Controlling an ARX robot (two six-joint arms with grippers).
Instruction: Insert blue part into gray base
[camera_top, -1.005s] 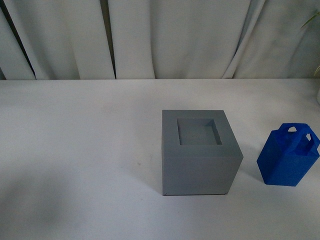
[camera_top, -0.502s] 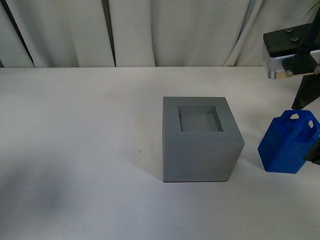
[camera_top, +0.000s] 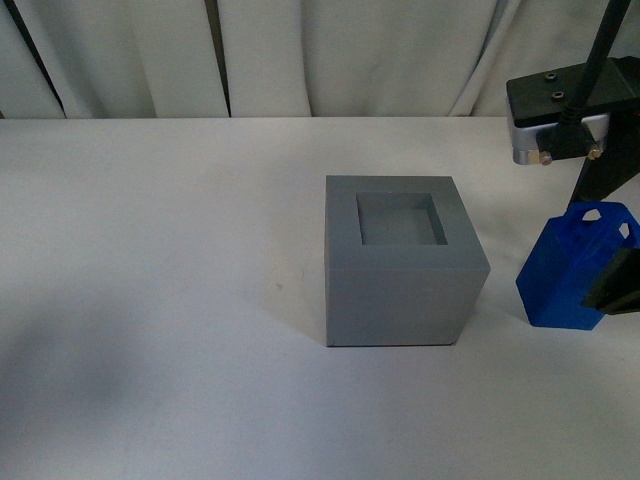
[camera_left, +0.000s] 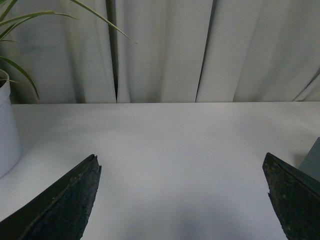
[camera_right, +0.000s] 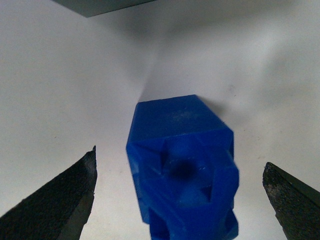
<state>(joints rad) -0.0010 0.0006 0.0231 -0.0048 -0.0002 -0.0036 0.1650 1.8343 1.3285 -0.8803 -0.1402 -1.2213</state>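
- Now the right gripper (camera_right: 179, 160) hangs spread wide around the blue part (camera_top: 565, 275), not touching it.
- The gray base (camera_top: 400, 295) stands near it on the bench (camera_top: 150, 250).
- The left gripper (camera_left: 180, 159) is spread wide too.

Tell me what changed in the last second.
The right gripper came into view from the right and moved over the blue block, its open jaws now on either side of it, not touching. Nothing was grasped. The blue block and the gray cube stayed where they were, the cube's recess still empty.
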